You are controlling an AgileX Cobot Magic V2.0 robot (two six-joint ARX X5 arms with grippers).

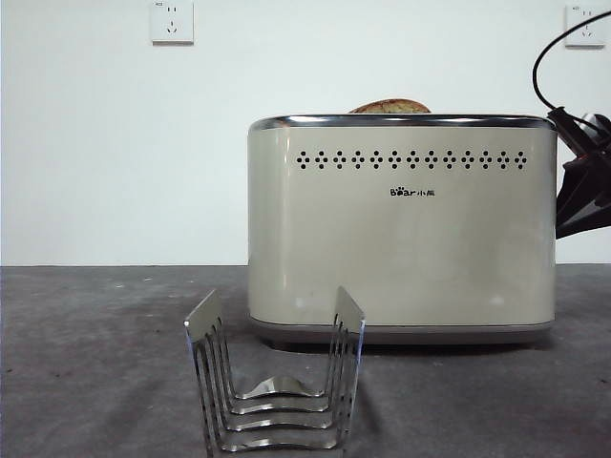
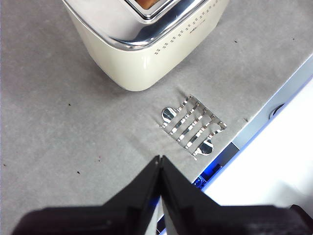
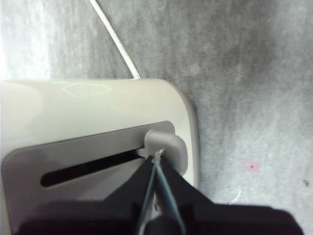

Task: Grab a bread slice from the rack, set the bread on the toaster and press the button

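Note:
The cream toaster (image 1: 401, 229) stands mid-table, and the domed brown top of the slice of bread (image 1: 389, 106) pokes out of its slot. In front of it the steel rack (image 1: 277, 382) stands with nothing in its slats. My right gripper (image 3: 156, 154) is shut, its tip touching the grey lever button (image 3: 168, 144) on the toaster's end (image 3: 98, 103); in the front view it shows as a dark shape (image 1: 580, 186) at the toaster's right end. My left gripper (image 2: 160, 157) is shut on nothing, high above the table, with the rack (image 2: 193, 125) and the toaster (image 2: 142, 54) below it.
A white cord (image 3: 115, 39) runs from the toaster across the grey table. The table's front edge (image 2: 264, 117) lies just beyond the rack. Two wall sockets (image 1: 172, 21) sit high on the white wall behind.

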